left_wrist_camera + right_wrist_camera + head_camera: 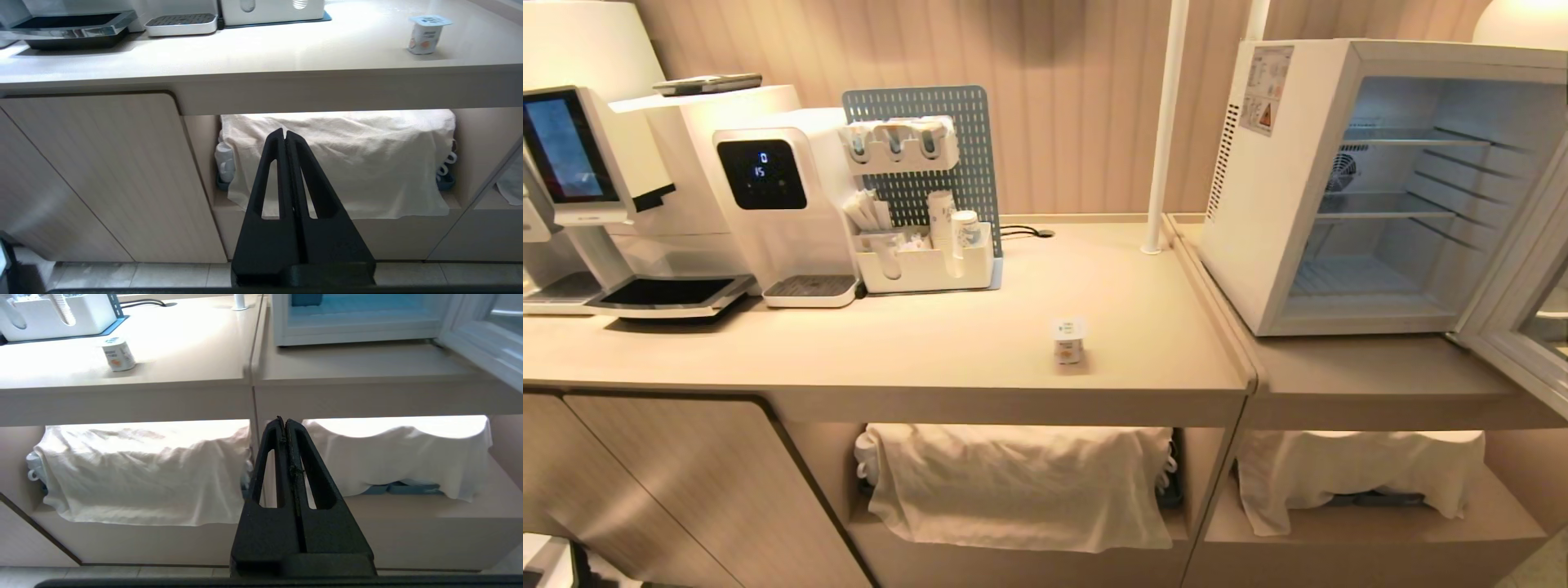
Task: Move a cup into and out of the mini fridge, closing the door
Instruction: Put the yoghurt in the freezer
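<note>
1. Head view: the tiny white plastic cup with foil lid and orange label [1068,339] stands near the counter's front edge, left of the white boxy mini fridge [1282,196]. Its glass-windowed door [1515,314] hangs open at right; a careless reach could clip it.
2. Left wrist view: the black left gripper [284,134] is clenched, empty, low before the cabinet; a nudge might tip the cup [425,34].
3. Right wrist view: the black right gripper [284,421] is likewise clenched, empty, below the counter; rising blind, it could strike the counter's edge.

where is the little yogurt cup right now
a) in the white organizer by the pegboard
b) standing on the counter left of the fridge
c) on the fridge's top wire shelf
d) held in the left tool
b: the cup stands upright on the bare counter, left of the mini fridge, whose door hangs open and whose shelves show nothing on them.
</note>
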